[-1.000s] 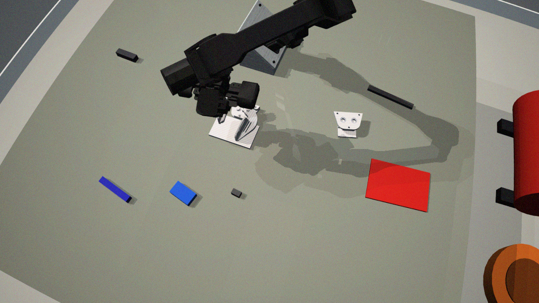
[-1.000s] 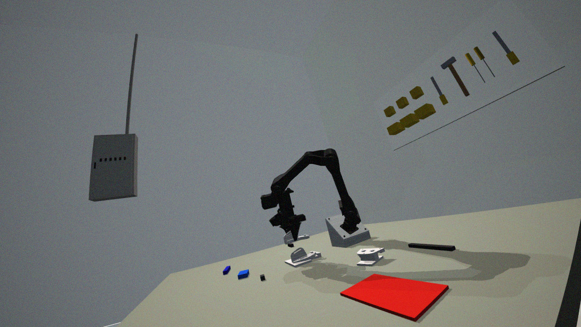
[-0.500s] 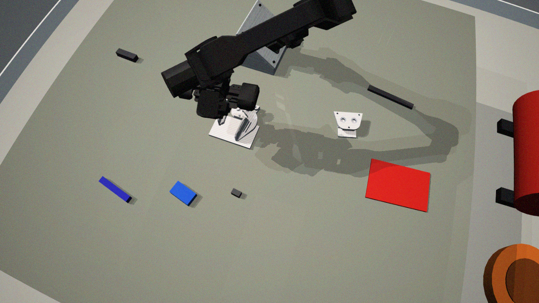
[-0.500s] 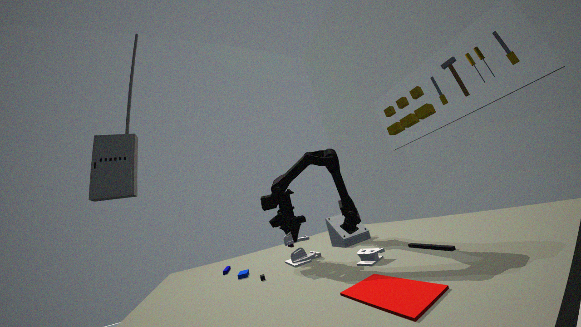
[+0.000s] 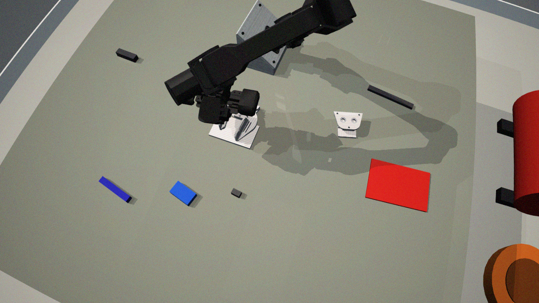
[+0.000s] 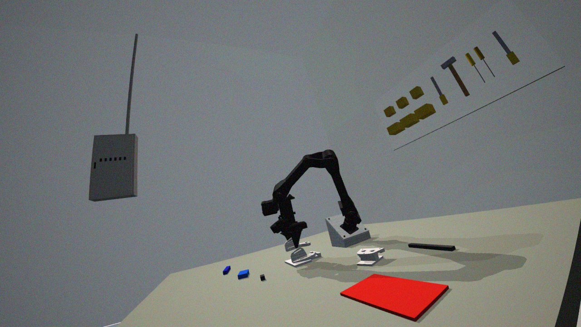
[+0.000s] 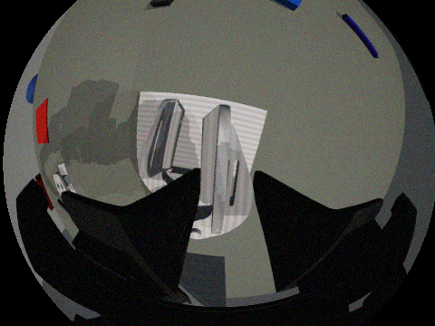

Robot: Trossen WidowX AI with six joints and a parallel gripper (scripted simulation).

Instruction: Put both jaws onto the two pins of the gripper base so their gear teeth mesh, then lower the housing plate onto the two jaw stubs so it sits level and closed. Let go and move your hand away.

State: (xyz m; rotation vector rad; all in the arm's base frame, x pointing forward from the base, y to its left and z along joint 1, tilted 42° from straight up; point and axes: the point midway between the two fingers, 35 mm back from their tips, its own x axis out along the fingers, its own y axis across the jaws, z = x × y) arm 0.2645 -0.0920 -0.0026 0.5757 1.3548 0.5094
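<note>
My gripper is shut on a grey-white jaw, held above the gripper base, a white striped plate. The other jaw sits on the base, beside the held one. In the exterior view a gap shows between the held jaw and the base. The pins and gear teeth are mostly hidden by my hand and fingers. The housing plate, white with two round holes, rests on a small stand away from the base.
A red slab, a blue block, a dark blue bar, a small dark block and a long black bar lie around. Another dark block lies at upper left.
</note>
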